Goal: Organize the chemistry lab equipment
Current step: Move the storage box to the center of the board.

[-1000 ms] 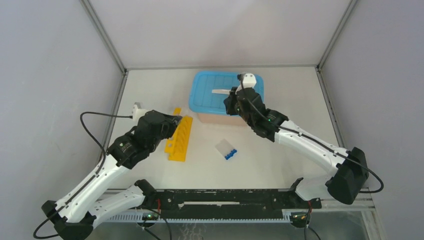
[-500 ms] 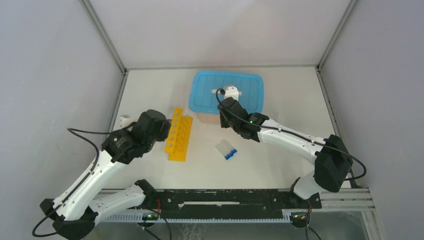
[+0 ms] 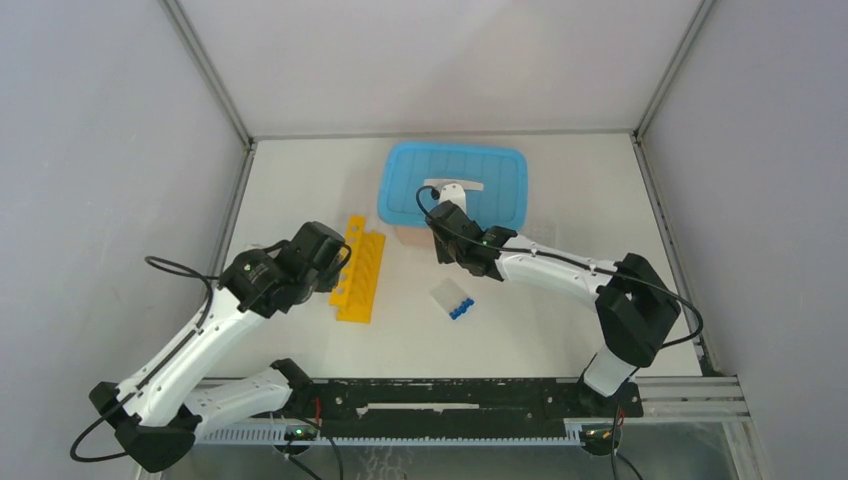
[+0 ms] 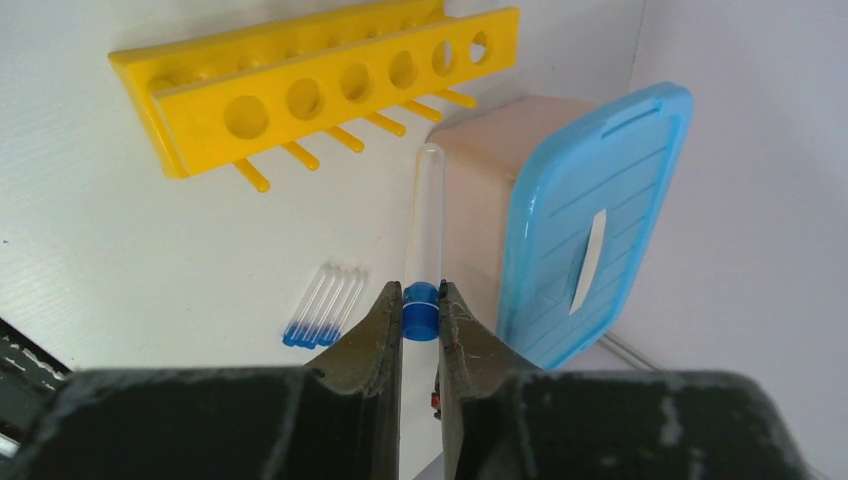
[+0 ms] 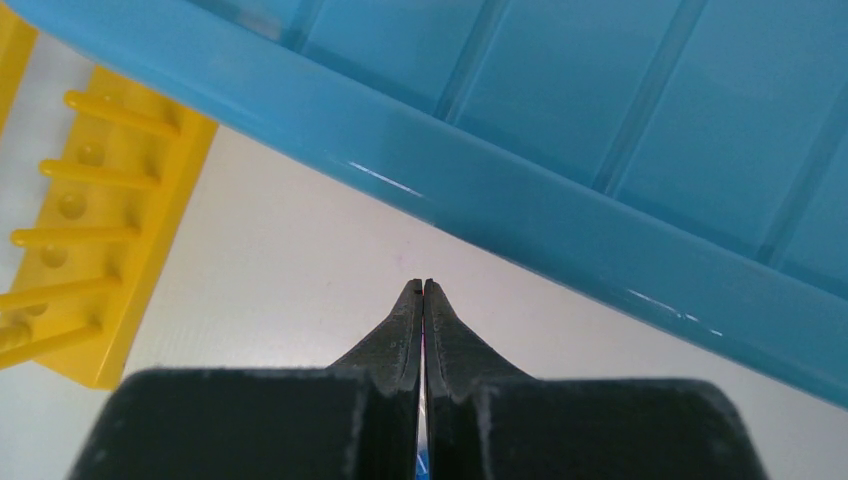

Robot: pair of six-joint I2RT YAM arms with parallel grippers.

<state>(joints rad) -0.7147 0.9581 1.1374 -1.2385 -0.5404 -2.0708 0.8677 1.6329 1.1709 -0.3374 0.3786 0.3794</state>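
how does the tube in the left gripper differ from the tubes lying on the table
The held tube is pinched at its blue cap by the left gripper; the loose tubes are gripped by nothing. The held tube is alone, pointing straight out from the gripper; the loose tubes lie side by side in a bunch on the table. Both are clear with blue caps.

Beige box [image 4: 480, 190] on white table [image 3: 580, 200]; blue lid [image 3: 405, 190] on top.
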